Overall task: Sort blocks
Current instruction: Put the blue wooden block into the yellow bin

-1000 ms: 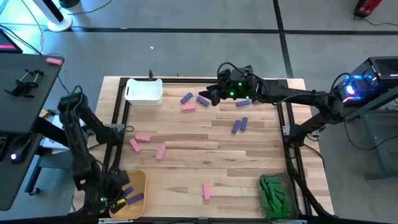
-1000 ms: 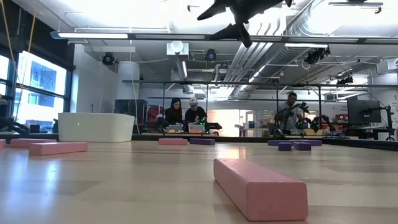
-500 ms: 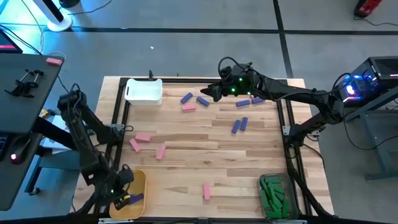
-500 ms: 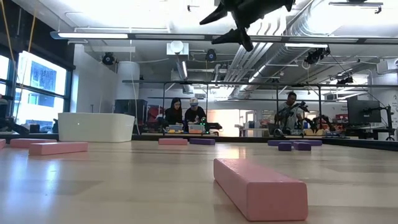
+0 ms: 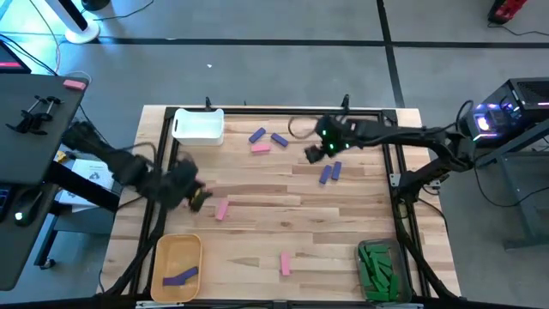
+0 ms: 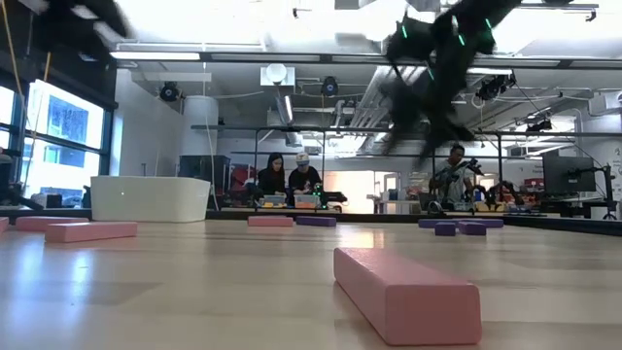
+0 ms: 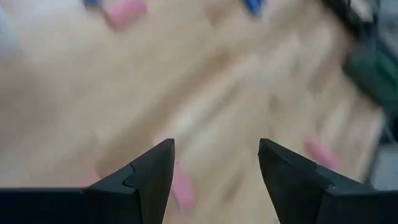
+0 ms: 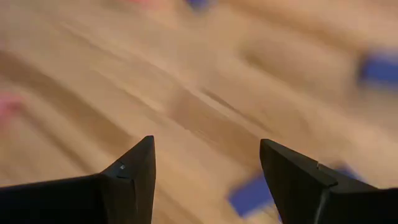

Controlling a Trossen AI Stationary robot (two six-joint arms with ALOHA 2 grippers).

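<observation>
Pink and purple blocks lie flat and scattered on the wooden table [image 5: 257, 232]. My left gripper [image 5: 197, 199] is blurred at the left middle and open. It is beside a pink block [image 5: 221, 209], which also shows below the open fingers [image 7: 183, 190]. My right gripper [image 5: 314, 154] hovers open at the far middle. It is above two purple blocks [image 5: 330, 172], one of them in its wrist view [image 8: 252, 196]. Two more purple blocks [image 5: 268, 136] and a pink block [image 5: 260, 148] lie to its left. Another pink block [image 5: 285, 263] lies near the front.
A white bin [image 5: 198, 125] stands at the far left. A yellow bin [image 5: 163, 257] at the near left holds a purple block [image 5: 180, 276]. A clear bin [image 5: 377, 270] at the near right holds green blocks. People sit in the room beyond the table [image 6: 292, 180].
My left gripper has swung away from the yellow bin toward the far edge, fast and blurred, to the pink blocks at the left middle. A purple block stays in the bin. My right gripper has moved toward the right and near edges and down, toward the two purple blocks.
</observation>
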